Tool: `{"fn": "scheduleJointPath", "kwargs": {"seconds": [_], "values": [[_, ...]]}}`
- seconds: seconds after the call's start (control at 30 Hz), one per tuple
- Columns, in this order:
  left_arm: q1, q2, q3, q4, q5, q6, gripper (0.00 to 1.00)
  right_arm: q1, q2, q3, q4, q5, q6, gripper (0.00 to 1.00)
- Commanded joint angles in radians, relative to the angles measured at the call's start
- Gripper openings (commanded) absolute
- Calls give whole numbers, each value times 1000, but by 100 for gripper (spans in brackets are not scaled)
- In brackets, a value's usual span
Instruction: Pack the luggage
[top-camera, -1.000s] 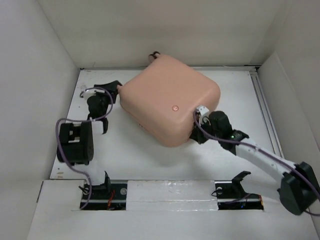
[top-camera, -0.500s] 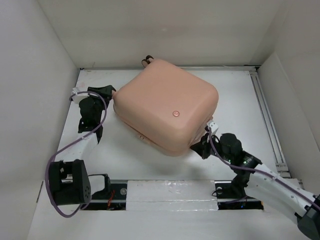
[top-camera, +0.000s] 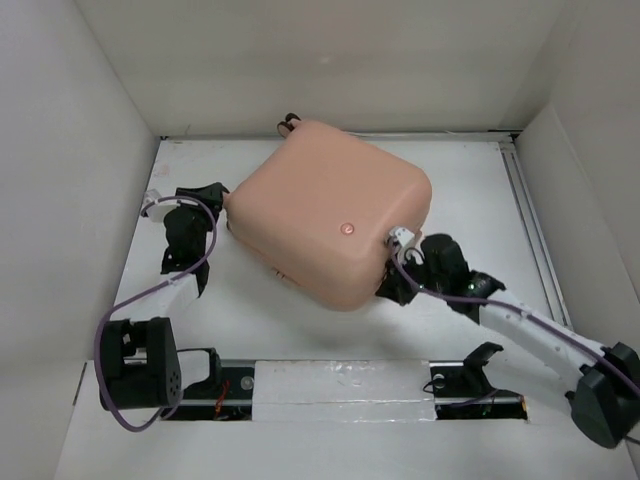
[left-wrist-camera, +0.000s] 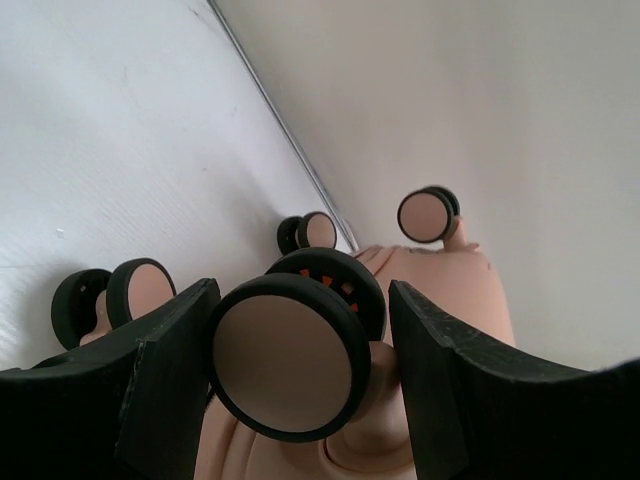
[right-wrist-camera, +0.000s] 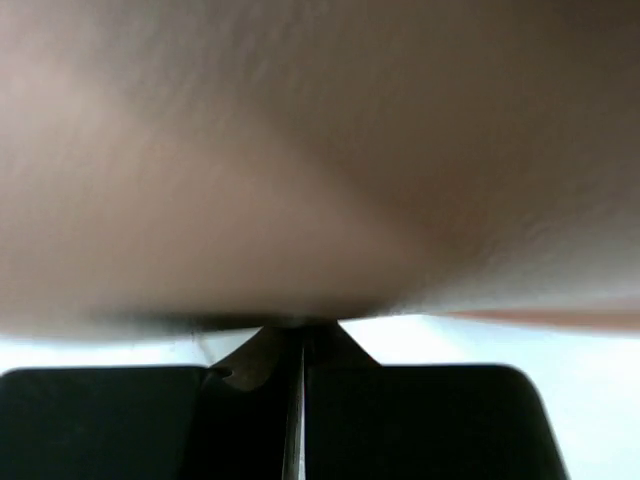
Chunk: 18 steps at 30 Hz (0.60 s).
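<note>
The luggage (top-camera: 330, 225) lies closed and flat toward the back of the white table (top-camera: 480, 190), turned diagonally, with its long axis running from the wheeled end at far left to the near right. We have an arm at each end. The left gripper (top-camera: 207, 192) meets the wheeled end, its fingers pressed against both sides of one wheel (left-wrist-camera: 285, 365), with three other wheels (left-wrist-camera: 428, 213) beyond. The right gripper (top-camera: 392, 284) has its jaws together, the tip right at the shell's lower edge on the opposite end. We judge that any turn or lift hinges on these two ends. White walls (top-camera: 330, 60) stand close around, leaving little room at the back.
</note>
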Motion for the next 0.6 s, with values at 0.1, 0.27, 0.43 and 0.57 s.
{"fn": "scheduleJointPath", "kwargs": {"seconds": [0.1,0.27,0.43,0.57], "values": [[-43,-87,-66,25,116,45,0,-209,289,482,170,-164,-75,0],[-43,-119,-75,13,105,57,0,-87,110,137,185,-75,-22,0],[-43,-134,-94,4,71,57,0,108,-310,-225,259,-31,284,0],[-43,-134,-114,22,81,18,0,223,-237,-161,322,83,274,0]]}}
